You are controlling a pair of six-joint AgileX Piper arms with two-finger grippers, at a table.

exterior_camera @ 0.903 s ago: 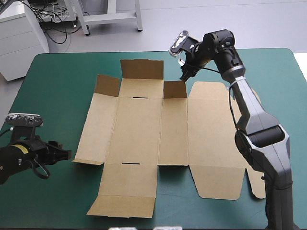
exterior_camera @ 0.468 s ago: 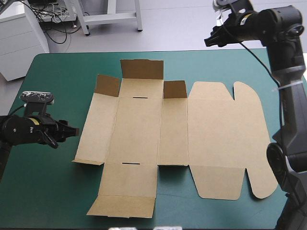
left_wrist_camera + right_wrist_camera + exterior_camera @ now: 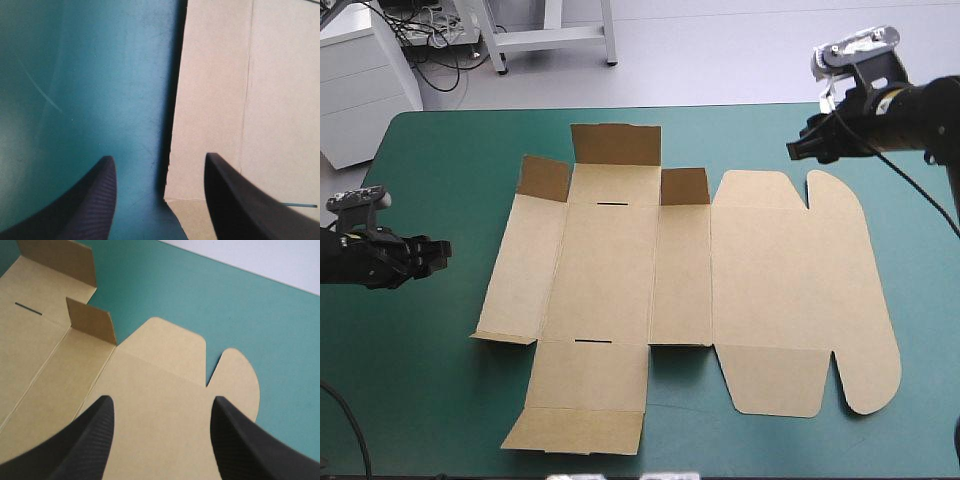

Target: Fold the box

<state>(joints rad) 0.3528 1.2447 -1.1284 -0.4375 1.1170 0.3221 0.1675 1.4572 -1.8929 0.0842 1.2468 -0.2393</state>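
Pointing toward the box (image 3: 610,270) from the left side of the teal-green desk (image 3: 420,380), the left hand (image 3: 432,254) has its black fingers (image 3: 95,200) spread apart with nothing between them. In its wrist view the box's left edge lies just ahead of the gap, one finger over the cover and the other over the board. The box is a cut sheet of brown board with its creases showing, and it lies across the middle of the desk. Along its far side three flaps stand up: a small left flap (image 3: 544,178), a wider middle flap (image 3: 615,145) and a small right flap (image 3: 684,186). Two thin slots are cut in the central panel, a far slot (image 3: 613,204) and a near slot (image 3: 592,341). A long near panel (image 3: 590,380) lies flat toward the robot. Farther right the broad lid panel (image 3: 770,270) lies flat too, ending in a rounded side flap (image 3: 875,300). Raised above the lid's far right corner, the right hand (image 3: 798,150) has its own fingers (image 3: 85,445) wide apart and holds nothing. Its wrist view looks down on the lid panel between them, with the small right flap and the middle flap beyond.
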